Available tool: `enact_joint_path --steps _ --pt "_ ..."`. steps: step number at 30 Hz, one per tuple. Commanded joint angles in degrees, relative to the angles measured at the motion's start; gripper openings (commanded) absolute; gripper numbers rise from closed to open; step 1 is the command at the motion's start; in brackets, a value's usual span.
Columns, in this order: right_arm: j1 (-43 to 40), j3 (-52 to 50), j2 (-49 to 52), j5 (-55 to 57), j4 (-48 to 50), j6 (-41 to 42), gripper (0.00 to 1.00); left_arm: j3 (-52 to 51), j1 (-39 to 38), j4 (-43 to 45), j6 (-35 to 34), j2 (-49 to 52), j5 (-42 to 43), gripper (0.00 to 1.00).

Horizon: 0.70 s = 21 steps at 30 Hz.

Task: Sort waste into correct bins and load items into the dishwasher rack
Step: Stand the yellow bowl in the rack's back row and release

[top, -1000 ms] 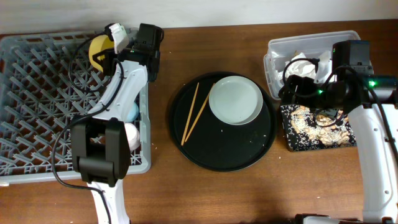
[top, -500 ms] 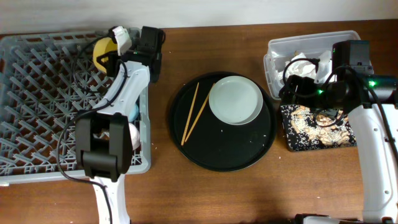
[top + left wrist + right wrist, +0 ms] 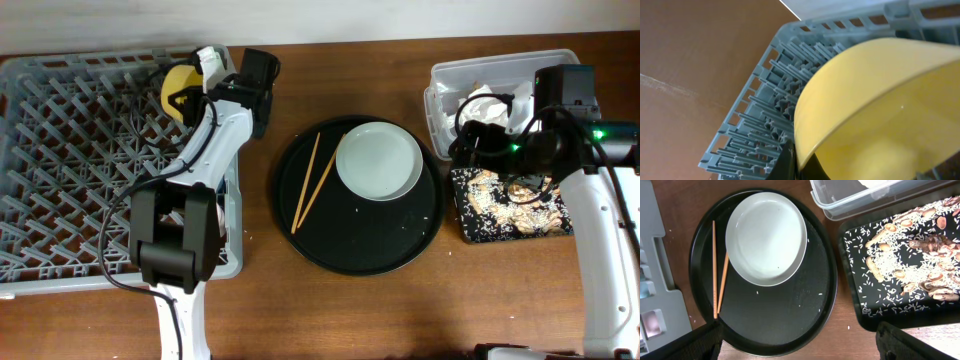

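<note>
My left gripper point(image 3: 799, 162) is shut on the rim of the yellow bowl point(image 3: 880, 110) and holds it tilted over the far right corner of the grey dishwasher rack point(image 3: 60, 150); the bowl also shows in the overhead view point(image 3: 176, 84). My right gripper point(image 3: 800, 337) is open and empty above the table's right side. The grey-green plate point(image 3: 379, 161) and two chopsticks point(image 3: 311, 180) lie on the round black tray point(image 3: 390, 250). The napkin point(image 3: 487, 104) is in the clear tub point(image 3: 500, 66). Food scraps point(image 3: 920, 245) lie in the black rectangular tray point(image 3: 462, 228). The cups are hidden.
The rack's right wall point(image 3: 652, 255) stands close to the round tray's left edge. A strip of bare wood lies between them. Loose rice grains dot the round tray. The clear tub and the rectangular tray sit side by side at the far right.
My left gripper has moved right along the rack's far edge with the yellow bowl in it. The right arm has not moved.
</note>
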Motion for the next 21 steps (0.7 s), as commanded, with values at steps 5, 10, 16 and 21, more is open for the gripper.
enact_joint_path --steps 5,10,16,21 --pt "-0.2 0.8 -0.1 1.1 -0.2 -0.6 0.98 0.9 -2.3 -5.7 0.5 0.3 16.7 0.43" --pt "-0.2 0.8 -0.1 1.1 0.0 -0.6 0.99 1.6 -3.1 -8.5 2.3 0.2 23.0 0.54" --pt "-0.2 0.8 -0.1 1.1 0.0 -0.6 0.98 6.8 -5.1 -13.1 2.7 0.2 26.1 0.64" --pt "-0.2 0.8 -0.1 1.1 -0.1 -0.6 0.98 15.1 -5.6 -19.4 3.9 0.1 32.6 0.7"
